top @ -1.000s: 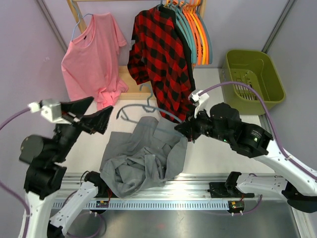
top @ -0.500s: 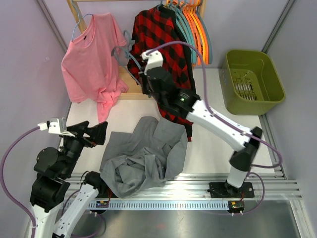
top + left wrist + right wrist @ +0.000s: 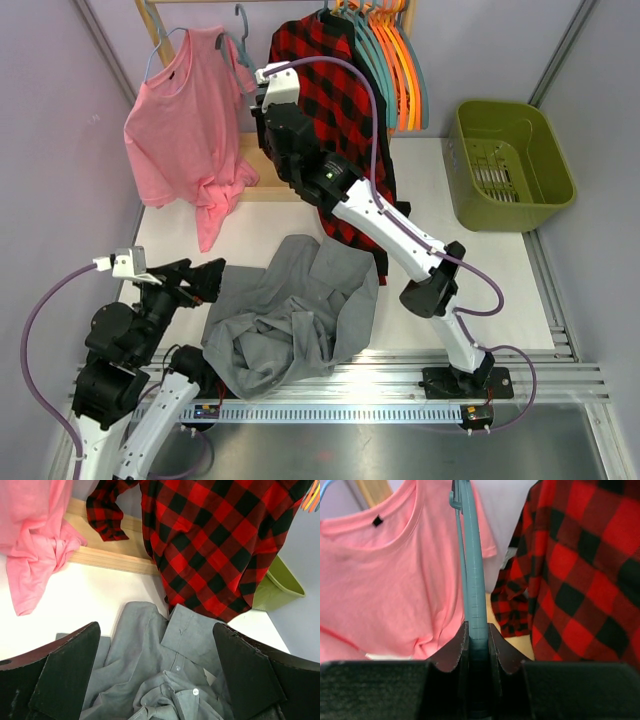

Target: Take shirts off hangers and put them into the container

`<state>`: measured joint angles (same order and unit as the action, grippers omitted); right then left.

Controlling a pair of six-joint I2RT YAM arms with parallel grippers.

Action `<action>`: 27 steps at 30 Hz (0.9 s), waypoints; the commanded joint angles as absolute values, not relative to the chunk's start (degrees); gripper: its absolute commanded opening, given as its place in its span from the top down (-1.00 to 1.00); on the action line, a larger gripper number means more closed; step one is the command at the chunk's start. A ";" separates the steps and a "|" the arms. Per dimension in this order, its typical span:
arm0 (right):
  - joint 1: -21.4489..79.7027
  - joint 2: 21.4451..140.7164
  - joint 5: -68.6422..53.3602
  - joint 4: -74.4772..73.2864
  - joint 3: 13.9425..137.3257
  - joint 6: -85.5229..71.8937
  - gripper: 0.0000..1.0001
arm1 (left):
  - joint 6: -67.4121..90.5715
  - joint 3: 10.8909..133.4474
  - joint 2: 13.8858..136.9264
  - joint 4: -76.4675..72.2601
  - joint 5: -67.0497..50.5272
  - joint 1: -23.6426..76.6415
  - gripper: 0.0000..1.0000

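- No legible text, brand, number or sign in any view.
- Small black neck label (image 3: 378,520) inside the collar of the pink t-shirt (image 3: 385,585): too small to read, no characters made out.
- Teal hanger (image 3: 473,580), right wrist view: faint moulded tick lines along its edge, nothing legible.

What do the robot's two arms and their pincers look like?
The left arm and right arm are built of white tubes and chunky black joint housings. A thin purple cable trails to a small white camera block at each wrist. The left gripper and right gripper each have two broad, matte black, wedge-shaped fingers.
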<state>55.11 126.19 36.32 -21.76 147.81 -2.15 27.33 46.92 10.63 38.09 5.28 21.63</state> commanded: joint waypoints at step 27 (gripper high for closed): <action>46.32 129.82 25.93 -24.25 157.15 0.35 1.00 | 30.58 47.55 9.84 37.53 0.88 21.62 -0.98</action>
